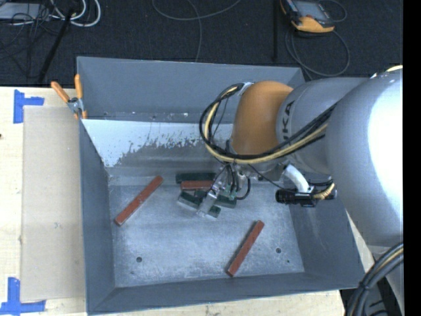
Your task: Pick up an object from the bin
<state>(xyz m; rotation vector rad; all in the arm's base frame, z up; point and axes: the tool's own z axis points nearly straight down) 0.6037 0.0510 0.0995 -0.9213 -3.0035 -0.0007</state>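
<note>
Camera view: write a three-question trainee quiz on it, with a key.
1. How many red-brown sticks lie on the floor of the bin, well apart from the gripper?
2. The gripper is over which part of the bin floor? A. left front corner B. back middle C. right front corner
3. True or false: the arm reaches in from the view's left.

Key: 1. Two, the left stick and the right stick. 2. B. 3. False, it comes in from the right.
</note>
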